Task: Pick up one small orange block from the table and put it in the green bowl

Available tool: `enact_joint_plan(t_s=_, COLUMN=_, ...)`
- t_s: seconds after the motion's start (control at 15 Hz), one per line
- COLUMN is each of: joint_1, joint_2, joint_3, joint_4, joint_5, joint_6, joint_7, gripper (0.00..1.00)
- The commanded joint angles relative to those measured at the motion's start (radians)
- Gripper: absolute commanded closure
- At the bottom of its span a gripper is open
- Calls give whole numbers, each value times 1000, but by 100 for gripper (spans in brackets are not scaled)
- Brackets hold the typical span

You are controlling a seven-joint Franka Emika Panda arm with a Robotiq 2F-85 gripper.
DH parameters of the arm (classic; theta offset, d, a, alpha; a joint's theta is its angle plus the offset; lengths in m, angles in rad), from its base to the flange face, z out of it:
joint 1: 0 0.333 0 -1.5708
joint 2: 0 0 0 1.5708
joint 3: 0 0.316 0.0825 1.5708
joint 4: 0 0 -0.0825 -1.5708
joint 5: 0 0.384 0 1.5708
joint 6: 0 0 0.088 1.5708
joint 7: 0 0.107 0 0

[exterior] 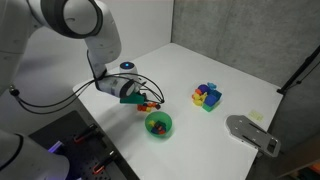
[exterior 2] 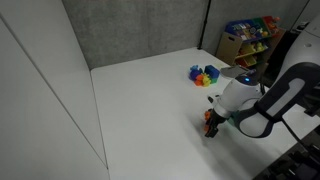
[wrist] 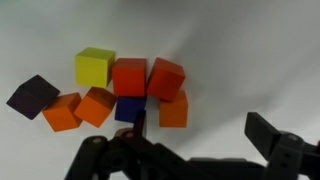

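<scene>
Orange blocks [wrist: 95,106] sit below the downward-pointing tool [wrist: 200,138] (jaws apart).

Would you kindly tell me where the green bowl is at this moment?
In an exterior view, the green bowl sits on the table close to its near edge, just below the gripper in the picture, with the grey tray farther right.

The wrist view shows eight blocks on the table [wrist: 250,50]: three orange blocks [wrist: 62,112], two red blocks [wrist: 129,76], one yellow block [wrist: 95,67], one blue block [wrist: 127,109] and one dark purple block [wrist: 33,96]. An exterior view shows one green bowl [exterior: 159,126] near, and one grey tray [exterior: 208,98] farther right.
</scene>
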Motion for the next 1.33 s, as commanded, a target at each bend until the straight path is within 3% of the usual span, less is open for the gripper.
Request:
enact_joint_plan(t_s=0.0, joint_1=-40, joint_2=34, joint_3=27, joint_4=23, joint_5=-29, joint_6=25, joint_7=-2, gripper=0)
enact_joint_plan(t_s=1.27, joint_1=-53, joint_2=32, joint_3=47, joint_4=18, joint_5=-30, joint_6=50, joint_7=6, gripper=0)
